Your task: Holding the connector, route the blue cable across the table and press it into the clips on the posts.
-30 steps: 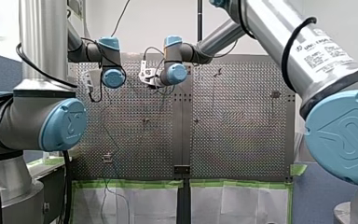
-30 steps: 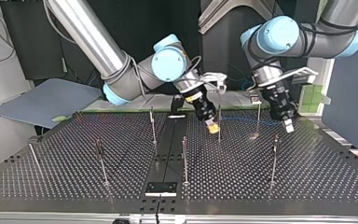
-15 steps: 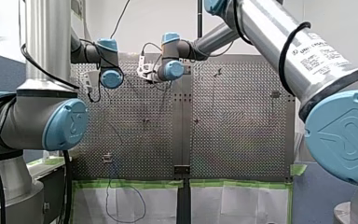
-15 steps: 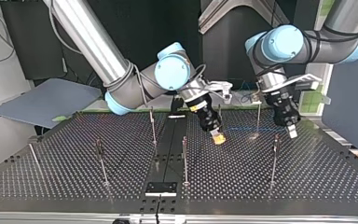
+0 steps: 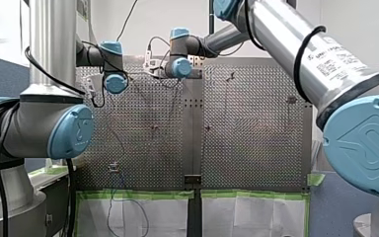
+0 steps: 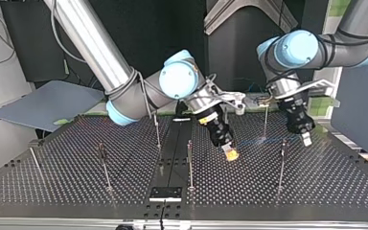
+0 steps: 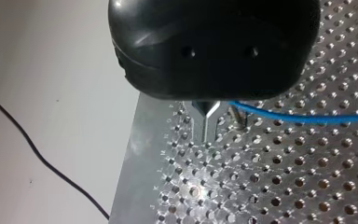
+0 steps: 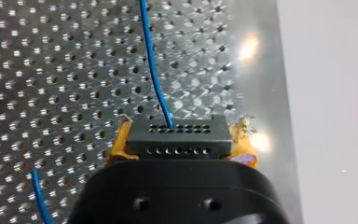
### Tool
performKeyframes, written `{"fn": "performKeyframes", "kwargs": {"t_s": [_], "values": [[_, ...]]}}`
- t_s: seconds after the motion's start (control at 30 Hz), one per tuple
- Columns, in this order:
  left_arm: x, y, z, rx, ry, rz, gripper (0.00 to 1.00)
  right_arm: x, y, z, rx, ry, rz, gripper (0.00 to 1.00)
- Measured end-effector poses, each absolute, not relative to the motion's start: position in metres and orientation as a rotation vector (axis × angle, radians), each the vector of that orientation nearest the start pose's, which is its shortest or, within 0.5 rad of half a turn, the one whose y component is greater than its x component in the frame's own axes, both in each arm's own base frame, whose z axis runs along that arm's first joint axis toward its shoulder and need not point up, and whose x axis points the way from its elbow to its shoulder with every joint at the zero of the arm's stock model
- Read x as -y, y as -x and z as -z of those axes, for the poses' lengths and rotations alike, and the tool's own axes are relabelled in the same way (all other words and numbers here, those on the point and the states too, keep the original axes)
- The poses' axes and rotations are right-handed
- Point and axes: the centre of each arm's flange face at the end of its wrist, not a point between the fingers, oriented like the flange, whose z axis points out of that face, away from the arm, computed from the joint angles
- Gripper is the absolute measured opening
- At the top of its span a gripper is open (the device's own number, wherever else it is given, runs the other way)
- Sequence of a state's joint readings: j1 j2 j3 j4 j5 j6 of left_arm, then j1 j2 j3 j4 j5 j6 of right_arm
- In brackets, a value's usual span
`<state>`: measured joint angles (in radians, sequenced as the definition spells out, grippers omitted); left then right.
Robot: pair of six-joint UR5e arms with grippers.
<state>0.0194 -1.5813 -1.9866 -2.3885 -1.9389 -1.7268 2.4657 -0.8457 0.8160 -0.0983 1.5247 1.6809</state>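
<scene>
The connector (image 8: 176,136) is being clamped by the right claw (image 8: 177,142), squarely between its yellow pads (image 8: 242,142). The blue cable (image 8: 154,74) is being let out of the connector's forward face and away over the perforated counter (image 6: 76,191). This grip is probably being used so that the cable's end can be steered as a rigid block while the cable itself is left free to trail. In the top view this claw is being held tilted and low over the counter, near its middle.

The left claw (image 7: 206,127) is being held just above the holes, with its metal fingers (image 7: 200,121) drawn together to a narrow point. The cable is being run past it, close beside a post (image 7: 237,117). Whether the cable is being pinched between those fingers cannot be told. This claw is probably being stationed there as an anchor or guide, so that the run is being held taut beside the post.

The clips are too small to be made out, so seating is being judged as not yet confirmed.
</scene>
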Motion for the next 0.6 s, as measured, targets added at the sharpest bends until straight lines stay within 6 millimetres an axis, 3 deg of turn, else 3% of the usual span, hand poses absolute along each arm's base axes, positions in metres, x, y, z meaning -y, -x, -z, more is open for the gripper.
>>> {"fn": "performKeyframes", "kwargs": {"t_s": [0.6], "values": [[0.077,-0.511,-0.356,-1.204,0.393,-0.066,0.00,0.396,-0.704,-0.464,-0.821,2.097,2.775,0.00]]}}
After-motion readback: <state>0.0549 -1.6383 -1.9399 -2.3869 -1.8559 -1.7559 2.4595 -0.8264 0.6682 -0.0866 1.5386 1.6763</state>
